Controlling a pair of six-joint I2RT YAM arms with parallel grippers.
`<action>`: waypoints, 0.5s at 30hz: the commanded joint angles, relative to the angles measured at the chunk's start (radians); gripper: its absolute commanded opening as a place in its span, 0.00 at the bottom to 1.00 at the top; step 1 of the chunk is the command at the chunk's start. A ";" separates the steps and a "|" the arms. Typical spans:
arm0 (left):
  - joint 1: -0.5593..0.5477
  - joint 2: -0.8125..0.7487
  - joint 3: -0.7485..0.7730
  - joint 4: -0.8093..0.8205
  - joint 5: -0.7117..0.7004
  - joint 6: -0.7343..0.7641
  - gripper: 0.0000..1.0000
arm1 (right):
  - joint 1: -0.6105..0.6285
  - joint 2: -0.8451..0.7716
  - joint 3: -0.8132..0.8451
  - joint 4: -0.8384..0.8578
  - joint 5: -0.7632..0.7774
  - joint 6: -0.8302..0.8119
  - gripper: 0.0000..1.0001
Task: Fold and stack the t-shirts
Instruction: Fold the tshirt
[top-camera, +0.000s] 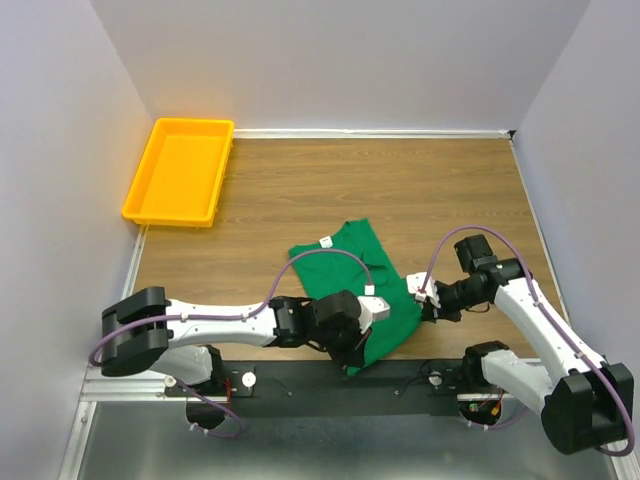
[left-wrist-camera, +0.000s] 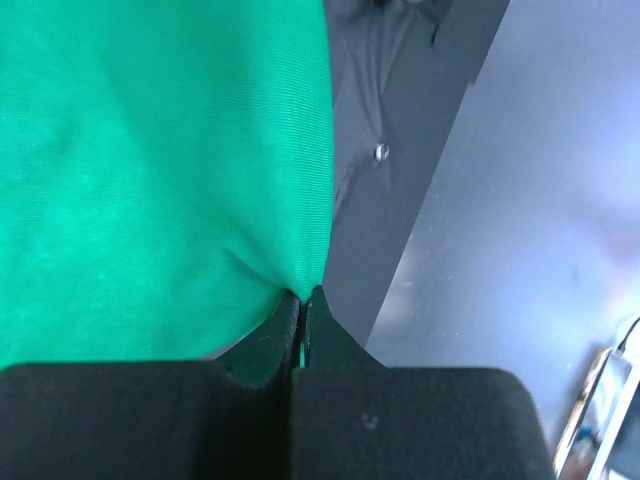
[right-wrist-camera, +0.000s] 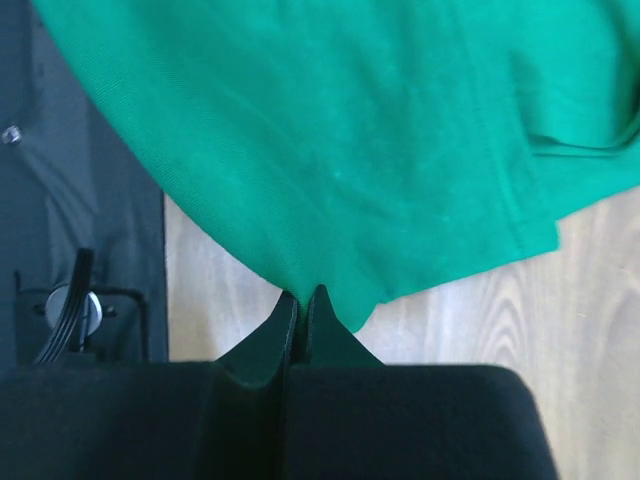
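Note:
An emerald-green t-shirt (top-camera: 345, 272) lies crumpled on the wooden table near the front, its white neck label (top-camera: 326, 241) toward the back. My left gripper (top-camera: 352, 345) is shut on the shirt's near corner, which hangs over the black base rail. The left wrist view shows the jaws (left-wrist-camera: 303, 297) pinching a fold of green cloth (left-wrist-camera: 150, 180). My right gripper (top-camera: 418, 300) is shut on the shirt's right edge. In the right wrist view its tips (right-wrist-camera: 303, 295) nip the hem of the green fabric (right-wrist-camera: 330, 130) just above the wood.
A yellow plastic tray (top-camera: 150, 205) stands at the back left corner, with nothing in it. White walls close in the table on the left, back and right. The black mounting rail (top-camera: 300, 385) with both arm bases runs along the near edge.

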 joint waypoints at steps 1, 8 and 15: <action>-0.003 -0.057 -0.003 0.017 -0.057 -0.057 0.00 | -0.004 0.027 0.033 -0.058 -0.004 -0.072 0.01; 0.115 -0.117 0.049 -0.032 -0.141 0.006 0.00 | -0.004 0.220 0.240 0.109 -0.117 0.013 0.00; 0.518 -0.147 0.087 -0.023 -0.109 0.209 0.00 | 0.037 0.729 0.719 0.231 -0.228 0.176 0.01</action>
